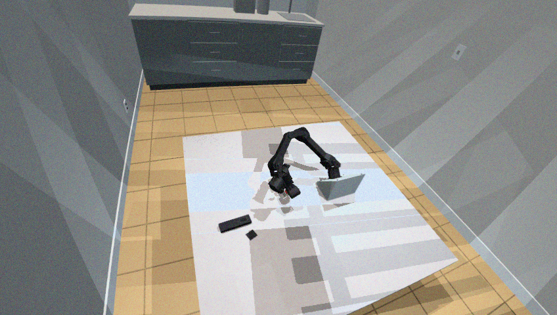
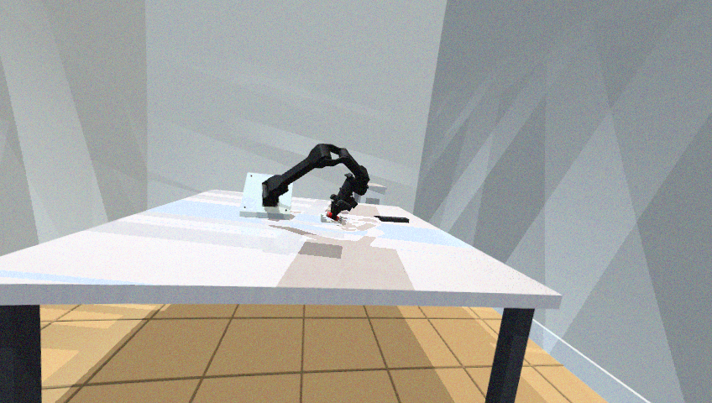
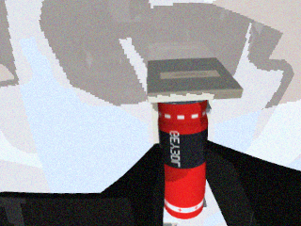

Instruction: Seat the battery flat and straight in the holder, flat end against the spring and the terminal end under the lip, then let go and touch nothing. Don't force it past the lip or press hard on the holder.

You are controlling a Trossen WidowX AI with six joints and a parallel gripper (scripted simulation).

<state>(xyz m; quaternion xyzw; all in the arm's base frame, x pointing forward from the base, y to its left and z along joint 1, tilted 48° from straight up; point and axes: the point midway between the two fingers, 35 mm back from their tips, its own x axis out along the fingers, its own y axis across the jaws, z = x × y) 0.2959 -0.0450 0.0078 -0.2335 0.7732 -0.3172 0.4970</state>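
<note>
The red battery (image 3: 184, 184) (image 2: 332, 215) has a black label band and lies lengthwise between my fingers in the wrist view. A little red (image 1: 286, 191) of it shows in the top view. My gripper (image 3: 180, 149) (image 2: 333, 217) is shut on the battery. The holder (image 3: 228, 89) (image 2: 323, 217) shows a grey end block at the battery's far end, with a pale wall partly visible left of the battery. The far end meets or passes under the block's near edge. The spring is not visible, and the near-end seating and any gap beneath are hidden.
A long black box (image 1: 234, 223) (image 2: 393, 219) lies on the white table (image 1: 219, 273) (image 2: 200, 269), with a small black square piece (image 1: 251, 234) beside it. A tilted grey plate (image 1: 341, 188) (image 2: 253, 190) stands by the arm's base.
</note>
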